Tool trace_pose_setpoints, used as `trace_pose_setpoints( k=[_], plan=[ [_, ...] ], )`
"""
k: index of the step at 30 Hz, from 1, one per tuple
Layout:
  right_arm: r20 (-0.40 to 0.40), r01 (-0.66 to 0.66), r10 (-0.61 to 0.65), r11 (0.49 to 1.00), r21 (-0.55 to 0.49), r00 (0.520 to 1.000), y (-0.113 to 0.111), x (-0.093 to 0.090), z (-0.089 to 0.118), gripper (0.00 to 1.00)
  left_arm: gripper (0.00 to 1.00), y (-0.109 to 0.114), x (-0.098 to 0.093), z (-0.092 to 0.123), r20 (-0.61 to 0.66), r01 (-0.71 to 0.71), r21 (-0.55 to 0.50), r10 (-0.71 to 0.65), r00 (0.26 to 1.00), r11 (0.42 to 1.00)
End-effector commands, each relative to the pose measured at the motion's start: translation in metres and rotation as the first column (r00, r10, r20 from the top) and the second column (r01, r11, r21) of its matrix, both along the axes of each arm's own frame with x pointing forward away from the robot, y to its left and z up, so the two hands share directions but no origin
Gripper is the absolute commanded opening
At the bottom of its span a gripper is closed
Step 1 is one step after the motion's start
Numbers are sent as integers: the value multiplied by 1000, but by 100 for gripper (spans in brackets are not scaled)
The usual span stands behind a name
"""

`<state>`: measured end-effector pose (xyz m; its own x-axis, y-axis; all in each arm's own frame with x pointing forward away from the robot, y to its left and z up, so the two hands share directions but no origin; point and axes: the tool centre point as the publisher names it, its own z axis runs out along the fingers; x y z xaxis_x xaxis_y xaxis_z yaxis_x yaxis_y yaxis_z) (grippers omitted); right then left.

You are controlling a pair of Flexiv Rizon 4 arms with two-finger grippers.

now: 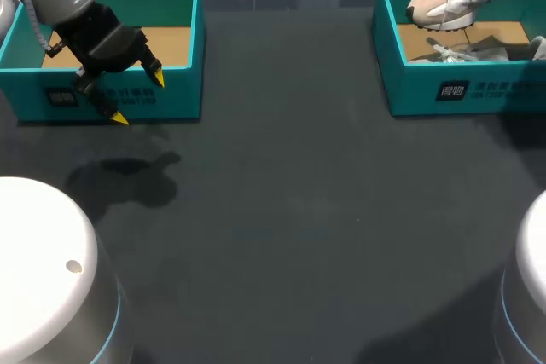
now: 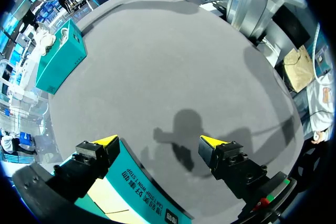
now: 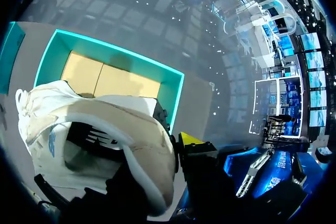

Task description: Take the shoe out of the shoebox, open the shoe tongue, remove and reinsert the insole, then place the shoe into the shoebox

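While our right jaws grip the one shoe (image 1: pixel 444 2) above the right box (image 1: pixel 409 91), our left jaws gape at the left box (image 1: pixel 175 95). We count two boxes.

Left arm is coming in at 10 o'clock, left gripper (image 1: pixel 138 97) hanging wide open, tips pointing toward 5. Right gripper (image 3: pixel 177 142), up at 2 o'clock, is pinching the shoe (image 3: pixel 142 145) heel; only one tip is showing.
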<state>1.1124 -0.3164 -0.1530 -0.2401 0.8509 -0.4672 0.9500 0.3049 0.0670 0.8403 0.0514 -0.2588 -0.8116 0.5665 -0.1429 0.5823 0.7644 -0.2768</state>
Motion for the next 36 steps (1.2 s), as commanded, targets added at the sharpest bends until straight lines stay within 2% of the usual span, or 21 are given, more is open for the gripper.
trace_pose_setpoints(
  k=[1,3,11,17,29,36],
  plan=[
    [32,35,-37,998,49,999,-6,1,-6,0,100,0,0,0,1,0,3,0,1000,1000],
    [33,59,-62,995,76,998,-10,1,-11,0,100,0,0,0,1,0,3,0,1000,1000],
    [18,142,-143,987,78,990,-11,4,-20,0,100,0,0,0,1,0,3,0,1000,1000],
    [-21,206,-205,976,74,979,-15,13,-38,0,100,0,0,0,1,0,3,0,1000,1000],
    [-32,227,-225,968,105,974,-28,31,-66,0,100,0,0,0,1,0,3,0,1000,1000],
    [-55,235,-230,966,111,972,-27,38,-79,0,100,0,0,0,1,0,3,0,1000,1000]
  ],
)
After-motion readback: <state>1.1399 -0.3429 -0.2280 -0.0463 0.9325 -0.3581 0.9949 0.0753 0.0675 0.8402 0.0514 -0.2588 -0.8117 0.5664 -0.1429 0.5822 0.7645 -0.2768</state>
